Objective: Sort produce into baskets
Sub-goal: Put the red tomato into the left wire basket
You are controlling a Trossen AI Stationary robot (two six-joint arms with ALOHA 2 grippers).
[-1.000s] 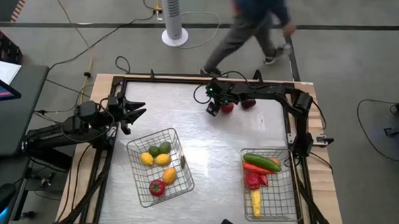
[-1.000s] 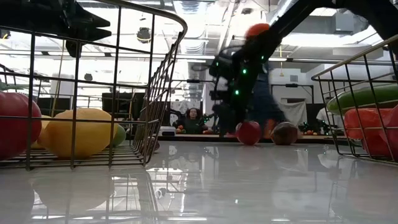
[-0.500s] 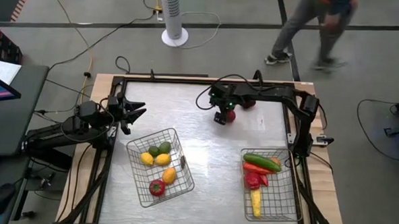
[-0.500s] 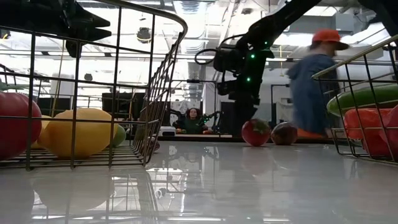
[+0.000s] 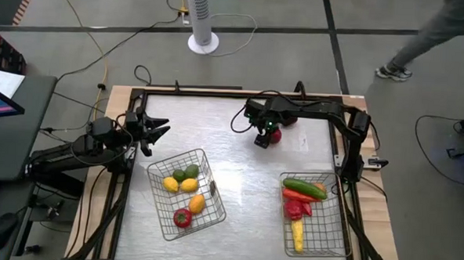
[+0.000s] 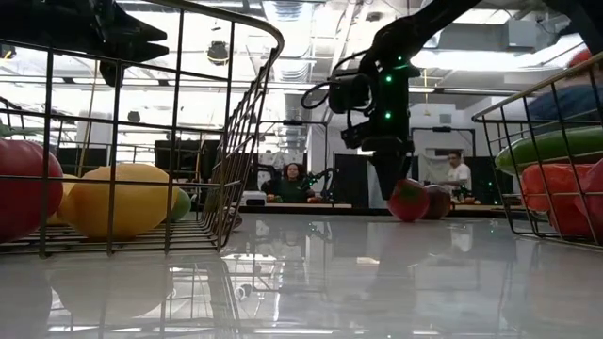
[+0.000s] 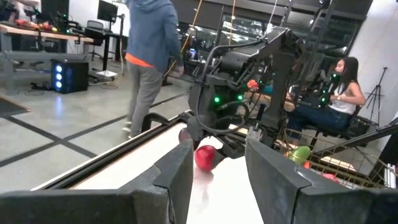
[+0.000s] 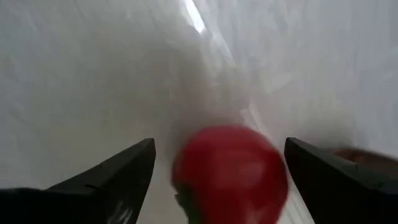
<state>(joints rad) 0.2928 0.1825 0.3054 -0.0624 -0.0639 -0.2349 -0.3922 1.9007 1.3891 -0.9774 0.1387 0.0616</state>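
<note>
A round red fruit (image 5: 276, 135) lies on the table at the far middle. It also shows in the low view (image 6: 408, 200) and the right wrist view (image 8: 230, 171). My right gripper (image 5: 265, 138) is open and points down over it. Its fingers (image 8: 124, 180) stand on either side of the fruit, with a gap showing at each side. A dark maroon piece (image 6: 436, 201) lies just behind the red fruit. My left gripper (image 5: 157, 131) is open and empty near the table's left edge. The left wire basket (image 5: 158, 176) and the right wire basket (image 5: 331, 236) each hold several produce pieces.
The left basket holds yellow, green, orange and red pieces. The right basket holds a cucumber (image 5: 304, 187), red pieces and a yellow corn (image 5: 298, 235). A person's legs (image 5: 424, 36) show on the floor beyond the far right corner. Seated people show behind the table (image 6: 294, 179).
My right gripper has gone toward the table's right and near edges. The red fruit has moved the same way along the table, closer to the maroon piece, which stayed put. A person has walked rightward behind the table.
</note>
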